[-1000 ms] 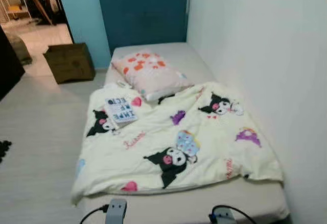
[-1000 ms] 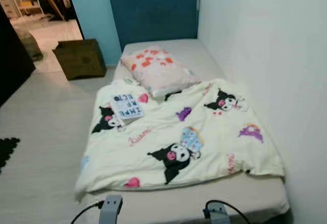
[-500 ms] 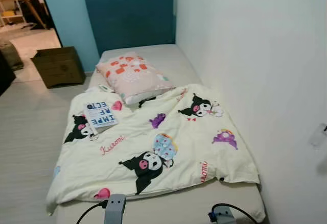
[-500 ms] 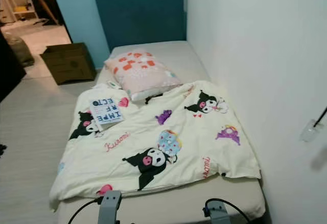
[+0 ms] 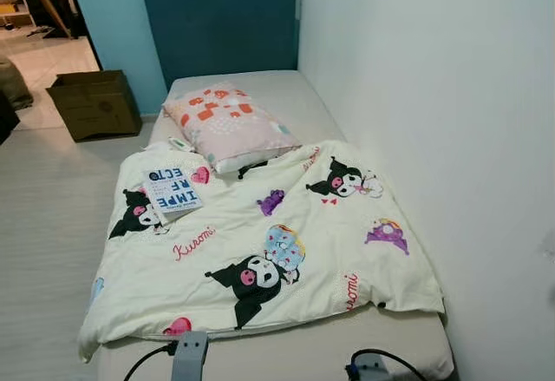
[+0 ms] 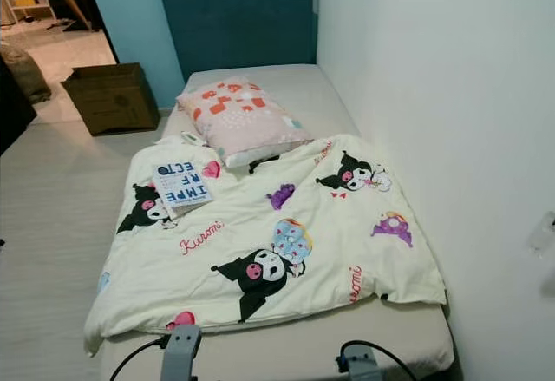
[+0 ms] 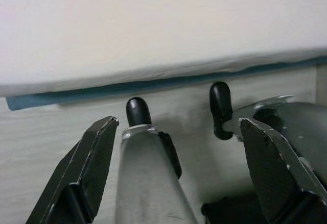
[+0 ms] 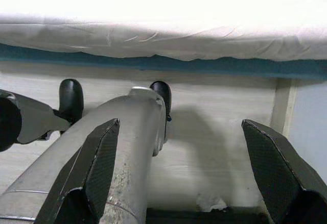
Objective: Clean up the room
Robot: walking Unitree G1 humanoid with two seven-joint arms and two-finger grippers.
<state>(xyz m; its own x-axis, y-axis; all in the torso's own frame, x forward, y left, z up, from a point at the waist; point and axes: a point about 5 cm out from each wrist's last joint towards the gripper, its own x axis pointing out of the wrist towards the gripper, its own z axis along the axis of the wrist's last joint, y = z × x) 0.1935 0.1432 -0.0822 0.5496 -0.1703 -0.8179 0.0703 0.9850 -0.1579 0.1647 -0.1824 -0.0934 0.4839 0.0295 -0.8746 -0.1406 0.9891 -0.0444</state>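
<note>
Ahead of both grippers, rumpled cream cartoon-print quilt (image 5: 260, 242) lying across bed (image 6: 260, 82); flat rectangular book (image 5: 172, 188) resting on it. Left gripper (image 7: 179, 173) and right gripper (image 8: 181, 170) hanging low, fingers spread wide.

left gripper (image 7: 179, 183): fingers spread, hanging low | right gripper (image 8: 179, 183): same

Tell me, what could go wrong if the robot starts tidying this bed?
The book lies loose on the blanket, near its edge on the robot's left. Pulling the blanket straight first could tip it onto the floor.

One corner of the pillow rests on the blanket's top edge, so a tug may drag it askew.

The bed sits tight against the wall, so the right arm has little room there.
</note>
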